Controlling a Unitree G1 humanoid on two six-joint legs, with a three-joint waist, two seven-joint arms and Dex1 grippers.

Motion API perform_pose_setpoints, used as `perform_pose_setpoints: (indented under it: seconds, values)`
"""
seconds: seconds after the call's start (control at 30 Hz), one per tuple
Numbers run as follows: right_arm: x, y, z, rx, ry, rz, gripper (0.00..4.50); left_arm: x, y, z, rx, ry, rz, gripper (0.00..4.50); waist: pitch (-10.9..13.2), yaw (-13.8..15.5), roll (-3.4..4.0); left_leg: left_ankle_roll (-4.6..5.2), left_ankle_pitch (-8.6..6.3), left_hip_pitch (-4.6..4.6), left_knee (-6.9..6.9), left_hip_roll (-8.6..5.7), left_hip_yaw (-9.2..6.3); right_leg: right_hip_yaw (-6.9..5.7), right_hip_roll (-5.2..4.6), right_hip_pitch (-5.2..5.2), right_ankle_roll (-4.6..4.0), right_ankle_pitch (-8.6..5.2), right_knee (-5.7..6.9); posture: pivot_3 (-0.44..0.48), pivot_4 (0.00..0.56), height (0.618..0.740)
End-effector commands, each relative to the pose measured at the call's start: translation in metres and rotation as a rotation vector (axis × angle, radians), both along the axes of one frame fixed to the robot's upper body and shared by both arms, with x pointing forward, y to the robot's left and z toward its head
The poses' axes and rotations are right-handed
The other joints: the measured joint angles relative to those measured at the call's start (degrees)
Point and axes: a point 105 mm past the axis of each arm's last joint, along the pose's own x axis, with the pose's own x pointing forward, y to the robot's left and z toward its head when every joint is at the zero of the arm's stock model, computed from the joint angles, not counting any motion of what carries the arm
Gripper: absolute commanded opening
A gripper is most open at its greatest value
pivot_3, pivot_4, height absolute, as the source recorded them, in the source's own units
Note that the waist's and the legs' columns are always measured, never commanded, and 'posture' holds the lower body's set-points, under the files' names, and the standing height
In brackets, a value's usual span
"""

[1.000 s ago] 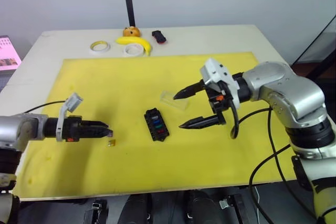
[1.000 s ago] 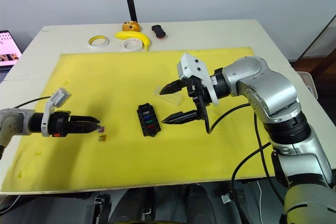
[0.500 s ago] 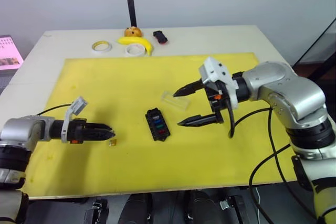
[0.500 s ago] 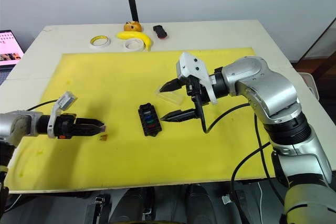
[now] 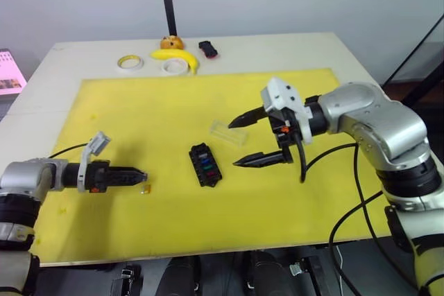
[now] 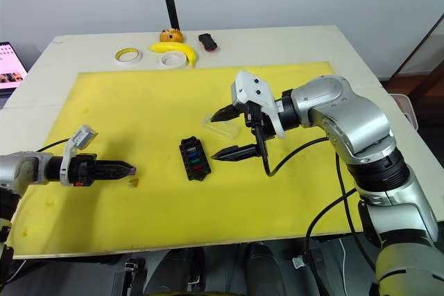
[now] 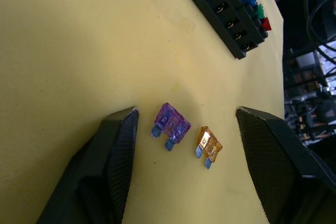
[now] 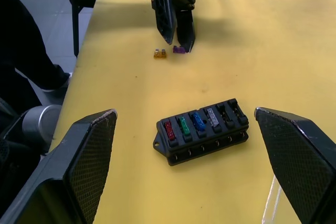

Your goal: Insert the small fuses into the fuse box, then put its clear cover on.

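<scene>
Two loose fuses, purple fuse and yellow fuse, lie between the left fingers, spread wide. Right fingers, wide apart, hover off to one side of the fuse box.

fuse box looks like matte black plastic, the purple fuse and yellow fuse are shiny see-thru plastic, mat is soft matte foam-ish yellow.

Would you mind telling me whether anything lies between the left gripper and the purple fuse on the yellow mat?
Nothing visible does. The purple fuse lies flat on the mat between the open fingers of the left gripper, with the yellow fuse beside it, also inside the gap and apart from it.
</scene>
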Motion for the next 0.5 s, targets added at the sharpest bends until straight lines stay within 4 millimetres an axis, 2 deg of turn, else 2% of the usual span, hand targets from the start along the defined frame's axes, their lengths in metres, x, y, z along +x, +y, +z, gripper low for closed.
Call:
perform_pose_setpoints:
  seconds: [0.03,0.37,0.47,0.5]
  values:
    - [-0.0002,0.0012,0.0059,0.005,-0.046,0.005,4.5,-0.004,0.0146,-0.0166,0.069,0.05,0.064,1.42,0.0,-0.08,0.0,0.0,0.0,0.0,0.0,0.02,-0.01,0.02,0.01,-0.02,0.0,0.0,0.0,0.0,0.15,0.74]
    - [-0.0011,0.0026,0.004,0.002,-0.048,0.012,4.5,-0.0024,0.0139,-0.0152,0.055,0.043,0.079,1.42,-0.01,0.1,0.0,0.0,0.0,0.01,-0.01,0.05,0.03,0.09,0.02,-0.05,-0.01,0.01,0.03,0.0,0.15,0.74]
    - [-0.0006,0.003,0.0031,0.002,-0.048,0.01,4.5,-0.0022,0.0142,-0.014,0.046,0.035,0.083,0.55,-0.01,0.07,0.0,0.0,0.0,0.01,-0.02,0.06,0.03,0.09,0.02,-0.05,-0.01,0.01,0.03,0.0,0.15,0.74]
    - [-0.0005,0.003,0.0029,0.002,-0.048,0.01,4.5,-0.0024,0.0142,-0.0133,0.044,0.031,0.08,0.07,-0.01,0.09,0.0,0.0,0.0,0.01,-0.02,0.05,0.03,0.09,0.02,-0.05,-0.01,0.01,0.03,0.0,0.15,0.74]
